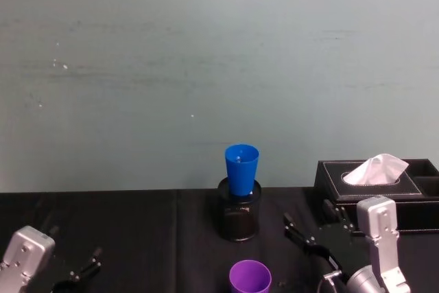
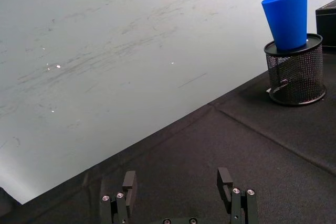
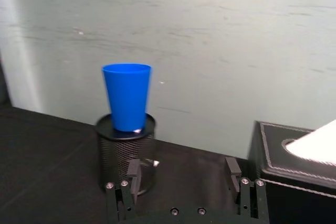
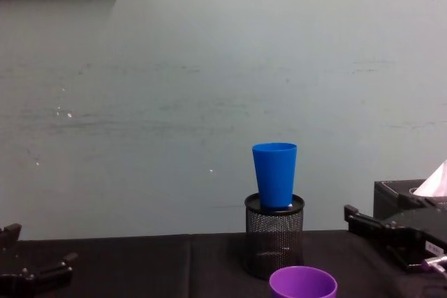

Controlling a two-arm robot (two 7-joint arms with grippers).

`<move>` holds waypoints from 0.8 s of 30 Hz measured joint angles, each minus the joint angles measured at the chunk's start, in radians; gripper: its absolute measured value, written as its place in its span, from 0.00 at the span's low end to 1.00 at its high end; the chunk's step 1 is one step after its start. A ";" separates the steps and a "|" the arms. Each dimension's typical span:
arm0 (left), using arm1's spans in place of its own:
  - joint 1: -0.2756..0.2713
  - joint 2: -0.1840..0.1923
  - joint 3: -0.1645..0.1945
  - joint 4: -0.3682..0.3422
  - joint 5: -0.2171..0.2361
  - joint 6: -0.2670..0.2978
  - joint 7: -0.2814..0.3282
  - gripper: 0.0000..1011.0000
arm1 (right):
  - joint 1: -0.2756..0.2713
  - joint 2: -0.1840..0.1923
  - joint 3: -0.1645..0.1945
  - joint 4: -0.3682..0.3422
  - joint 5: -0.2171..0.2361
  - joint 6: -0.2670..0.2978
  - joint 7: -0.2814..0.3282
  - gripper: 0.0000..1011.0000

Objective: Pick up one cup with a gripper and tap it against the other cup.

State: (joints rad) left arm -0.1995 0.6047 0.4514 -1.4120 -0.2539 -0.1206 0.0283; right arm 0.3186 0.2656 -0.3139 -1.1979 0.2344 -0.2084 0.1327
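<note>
The purple cup (image 1: 250, 276) stands upright on the black table near its front edge, between my two arms; its rim (image 4: 303, 282) shows low in the chest view. Behind it the blue cup (image 1: 241, 168) sits upright on a black wire-mesh pen holder (image 1: 239, 212), also seen in the right wrist view (image 3: 126, 103) and the left wrist view (image 2: 288, 18). My right gripper (image 3: 182, 174) is open and holds nothing, low over the table right of the purple cup and facing the holder. My left gripper (image 2: 177, 182) is open at the far left, holding nothing.
A black tissue box (image 1: 376, 184) with a white tissue sticking up stands at the back right, close behind my right gripper (image 4: 380, 232). A pale green wall rises right behind the table. The black cloth has a fold line left of the holder.
</note>
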 joint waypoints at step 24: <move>0.000 0.000 0.000 0.000 0.000 0.000 0.000 0.99 | -0.002 -0.010 0.012 0.014 -0.025 -0.013 -0.021 0.99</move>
State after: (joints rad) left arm -0.1995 0.6047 0.4514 -1.4120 -0.2539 -0.1206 0.0283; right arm 0.3169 0.2553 -0.3018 -1.1838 0.2093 -0.2216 0.1120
